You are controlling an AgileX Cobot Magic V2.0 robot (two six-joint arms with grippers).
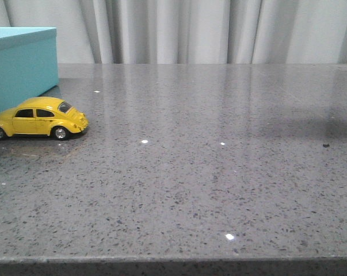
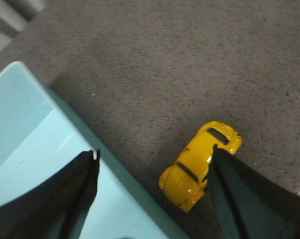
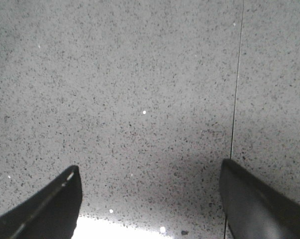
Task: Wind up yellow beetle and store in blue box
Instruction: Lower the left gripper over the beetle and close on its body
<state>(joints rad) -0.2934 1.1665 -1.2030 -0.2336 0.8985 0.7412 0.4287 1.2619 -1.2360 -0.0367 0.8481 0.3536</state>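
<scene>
The yellow beetle stands on its wheels at the table's left side, just in front of the blue box. In the left wrist view the yellow beetle lies beside the blue box, partly behind one dark finger. My left gripper hangs open above the box edge and the car, holding nothing. My right gripper is open over bare grey stone. Neither gripper appears in the front view.
The speckled grey stone table runs to a front edge near the camera. A thin seam crosses the stone in the right wrist view. Pale curtains hang behind the table.
</scene>
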